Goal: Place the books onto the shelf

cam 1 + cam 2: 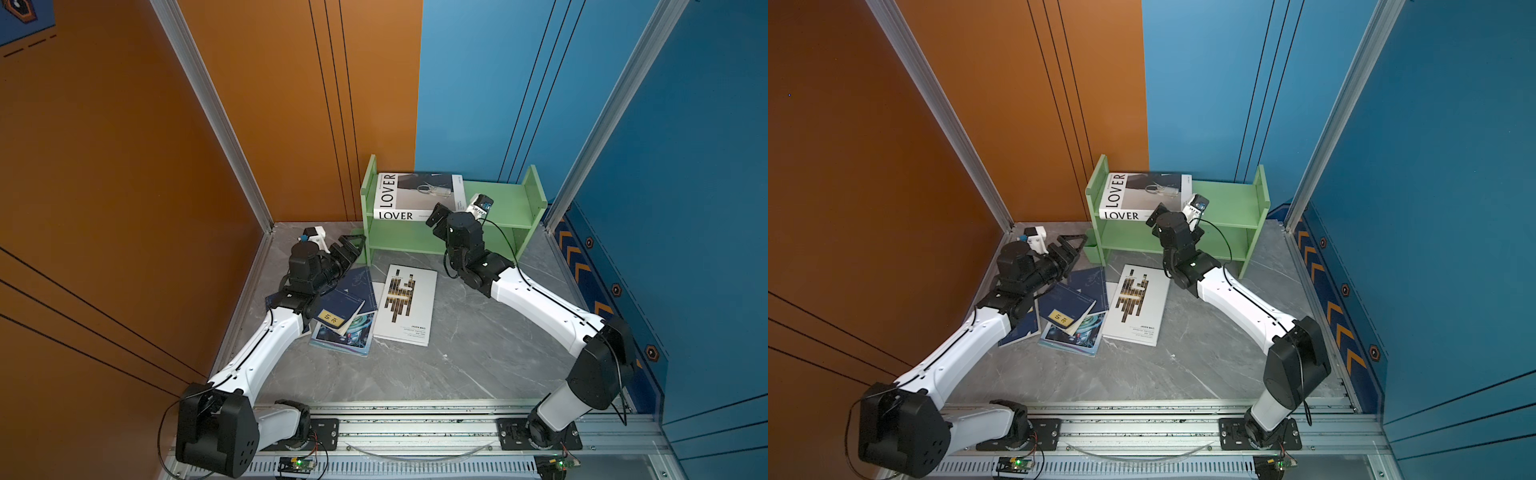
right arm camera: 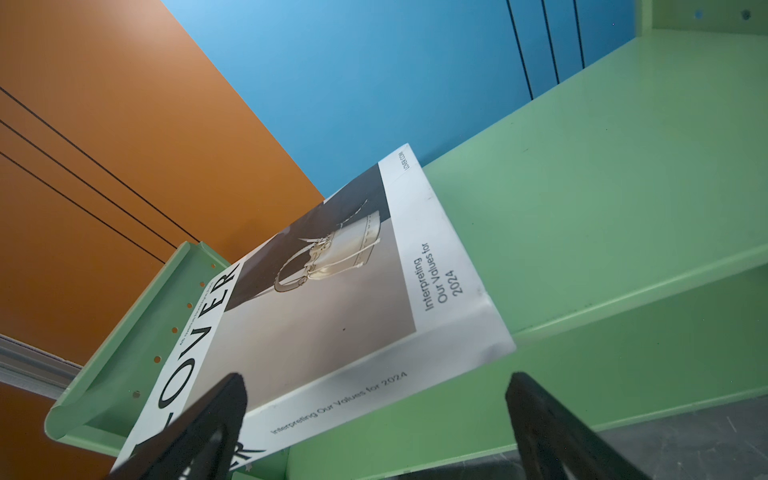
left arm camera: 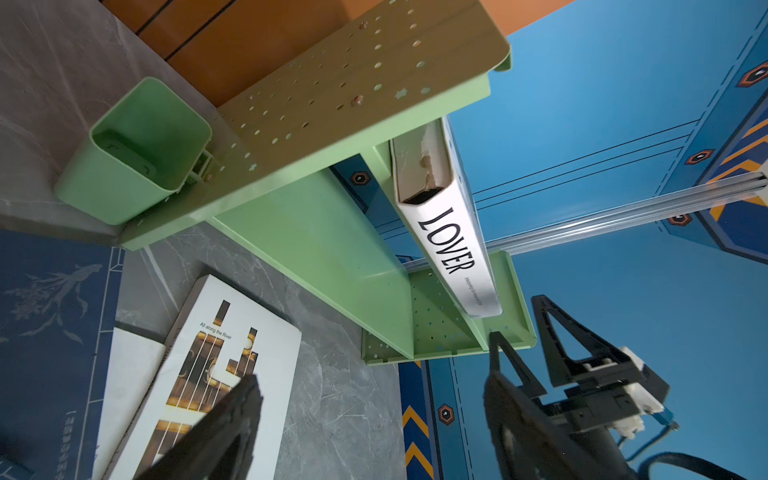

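Note:
The light-green shelf (image 1: 511,199) (image 1: 1233,203) stands at the back wall. A thick white LOVER book (image 1: 415,195) (image 1: 1142,195) (image 2: 324,291) lies flat on the left of its top tier, spine (image 3: 449,245) forward. On the floor lie a second white book (image 1: 409,305) (image 3: 216,374), navy books (image 1: 345,299) and a teal magazine (image 1: 349,336). My right gripper (image 1: 436,216) (image 2: 378,380) is open just in front of the LOVER book's near right corner, holding nothing. My left gripper (image 1: 351,245) (image 3: 374,374) is open and empty beside the shelf's left panel.
A small green cup (image 3: 137,149) hangs on the shelf's left panel, close to the left gripper. Orange and blue walls close in the back and sides. The right half of the top tier and the lower tier (image 1: 415,241) are bare.

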{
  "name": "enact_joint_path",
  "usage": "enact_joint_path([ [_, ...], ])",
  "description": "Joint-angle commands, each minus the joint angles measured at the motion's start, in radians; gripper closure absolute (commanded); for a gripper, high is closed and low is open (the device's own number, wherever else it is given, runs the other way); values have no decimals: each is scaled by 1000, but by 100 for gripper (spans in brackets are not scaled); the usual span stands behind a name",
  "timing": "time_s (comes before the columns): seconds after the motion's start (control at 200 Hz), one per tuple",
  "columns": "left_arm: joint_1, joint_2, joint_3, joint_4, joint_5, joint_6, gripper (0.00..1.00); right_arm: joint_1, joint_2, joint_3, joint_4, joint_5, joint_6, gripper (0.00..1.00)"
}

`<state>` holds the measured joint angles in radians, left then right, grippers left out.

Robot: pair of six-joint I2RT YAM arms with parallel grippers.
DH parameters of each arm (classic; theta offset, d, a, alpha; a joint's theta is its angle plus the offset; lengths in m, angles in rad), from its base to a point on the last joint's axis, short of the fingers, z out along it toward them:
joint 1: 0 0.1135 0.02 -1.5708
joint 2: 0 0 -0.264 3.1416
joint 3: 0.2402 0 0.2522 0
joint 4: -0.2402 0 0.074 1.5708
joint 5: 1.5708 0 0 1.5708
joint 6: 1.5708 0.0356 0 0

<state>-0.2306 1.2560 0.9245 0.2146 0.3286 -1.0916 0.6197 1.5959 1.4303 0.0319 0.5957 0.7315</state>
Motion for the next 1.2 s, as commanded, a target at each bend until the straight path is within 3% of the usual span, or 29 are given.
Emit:
enact_joint_path([
  [0.0, -24, 36, 74, 26, 36, 27, 15, -34, -84, -23, -73, -34, -13, 0],
  [0.125, -52, 93, 149, 32, 49, 52, 15, -88, -151, -55, -78, -124, -39, 0],
  [0.205, -68, 140, 199, 41, 58, 65, 15, -140, -175, -70, -44, -246, -52, 0],
  [0.285, -84, 200, 257, 58, 78, 71, 15, -190, -174, -56, -47, -370, -45, 0],
  [0.506, -111, 350, 386, 124, 122, 45, 15, -247, -122, 25, -122, -543, -80, 0],
  [0.796, -138, 432, 427, 227, 130, -11, 15, -251, -27, 85, -140, -577, -86, 0],
  [1.197, -132, 417, 416, 253, 112, -25, 16, -253, 92, 175, -124, -648, -72, 1],
])
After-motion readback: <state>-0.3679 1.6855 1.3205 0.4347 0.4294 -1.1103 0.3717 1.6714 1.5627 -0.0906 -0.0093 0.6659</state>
